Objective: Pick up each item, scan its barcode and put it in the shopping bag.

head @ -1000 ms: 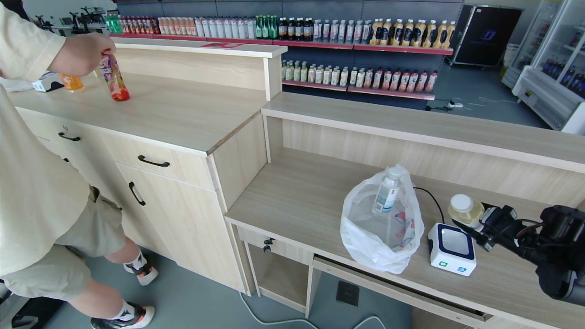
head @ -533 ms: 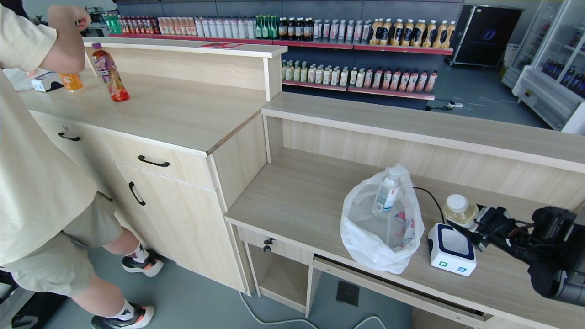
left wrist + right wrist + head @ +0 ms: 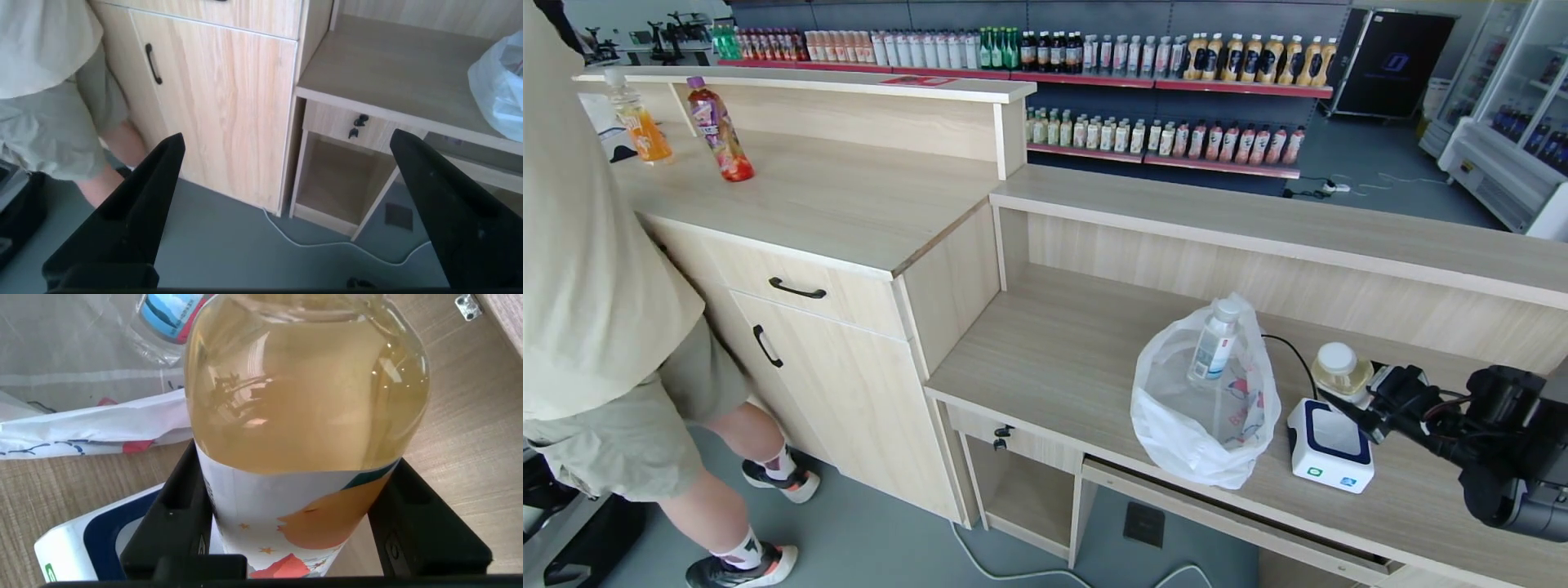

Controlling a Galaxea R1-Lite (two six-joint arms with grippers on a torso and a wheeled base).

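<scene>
R gripper [image 3: 1356, 390] jaws clamping juice bottle [image 3: 1339, 369] mid-body above scanner [image 3: 1330, 445], bag [image 3: 1205, 408] at its 9 o'clock. Prob heavyish, slick plastic; gripping label band looking safest. L gripper [image 3: 286, 208] jaws hanging apart.

legible text: none I can read
held bottle [image 3: 302, 416], in my right pincer [image 3: 298, 531]: label with orange and teal shapes, tiny stars; no words readable
scanner [image 3: 1330, 445], counter's [image 3: 1054, 359] front edge: green and blue icons, unreadable
shopping bag [image 3: 1176, 408]: red print, illegible
water bottle [image 3: 1213, 343] in bag: blue-white label, too small
black cabinet [image 3: 1392, 61], back wall: blue emblem, no letters
</scene>
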